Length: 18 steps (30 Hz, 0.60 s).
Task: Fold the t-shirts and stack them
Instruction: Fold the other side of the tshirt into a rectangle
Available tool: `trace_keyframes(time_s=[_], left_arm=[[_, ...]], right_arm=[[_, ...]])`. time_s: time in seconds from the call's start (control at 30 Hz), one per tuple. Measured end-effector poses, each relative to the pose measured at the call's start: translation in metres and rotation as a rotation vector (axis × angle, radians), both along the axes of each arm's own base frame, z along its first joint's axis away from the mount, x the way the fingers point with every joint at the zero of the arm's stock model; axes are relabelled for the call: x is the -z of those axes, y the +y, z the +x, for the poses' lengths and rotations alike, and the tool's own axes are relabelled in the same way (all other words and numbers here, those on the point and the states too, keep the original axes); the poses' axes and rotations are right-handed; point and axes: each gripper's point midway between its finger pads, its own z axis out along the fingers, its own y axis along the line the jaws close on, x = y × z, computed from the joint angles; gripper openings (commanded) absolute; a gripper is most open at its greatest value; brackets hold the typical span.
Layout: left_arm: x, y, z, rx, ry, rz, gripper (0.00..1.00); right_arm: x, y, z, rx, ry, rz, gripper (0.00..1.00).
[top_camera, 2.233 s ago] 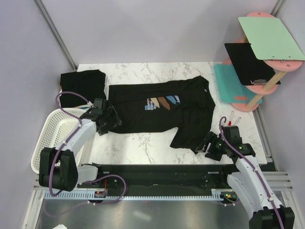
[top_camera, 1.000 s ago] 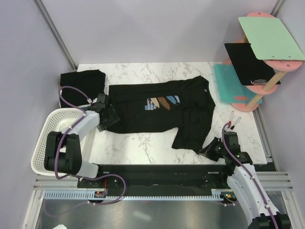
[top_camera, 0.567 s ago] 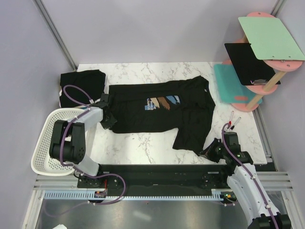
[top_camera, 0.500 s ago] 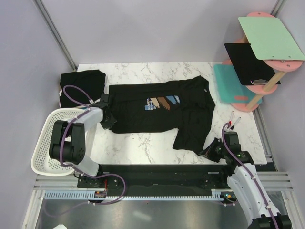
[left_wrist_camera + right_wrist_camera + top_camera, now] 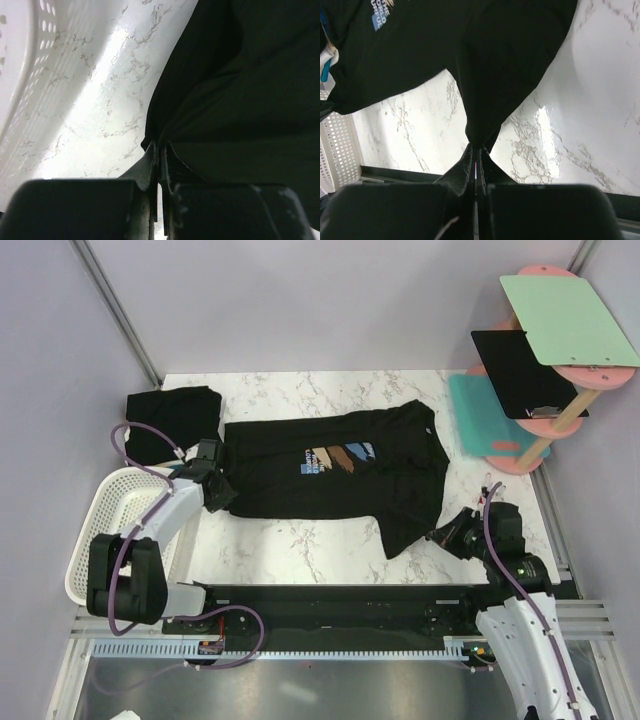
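Okay, printed t-shirt [image 5: 330, 475] lies flat on the table [image 5: 300, 540], long axis left-right. Your left gripper [image 5: 217, 491] pinches its left end and your right gripper [image 5: 447, 536] its near-right corner. The cloth spans between them, so I'd move both together.

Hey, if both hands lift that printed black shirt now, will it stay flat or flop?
Probably floppy: the printed shirt puckers where the right hand pinches its edge. Its middle would likely sag between that and the left hand. Likely light, being thin cloth.
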Motion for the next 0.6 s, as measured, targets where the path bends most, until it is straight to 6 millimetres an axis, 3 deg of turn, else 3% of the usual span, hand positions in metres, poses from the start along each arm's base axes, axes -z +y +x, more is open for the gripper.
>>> trace_keyframes(time_s=[0.2, 0.33, 0.6], left_arm=[[-0.016, 0.000, 0.011, -0.007, -0.024, -0.008, 0.02], [-0.035, -0.002, 0.030, -0.009, -0.063, -0.021, 0.02], [-0.060, -0.010, 0.065, 0.002, -0.114, -0.059, 0.02]], right_arm=[[-0.020, -0.006, 0.025, 0.010, -0.070, -0.050, 0.00], [-0.029, -0.009, 0.050, 0.007, -0.090, -0.091, 0.00], [-0.071, -0.005, 0.129, -0.005, -0.210, -0.126, 0.00]])
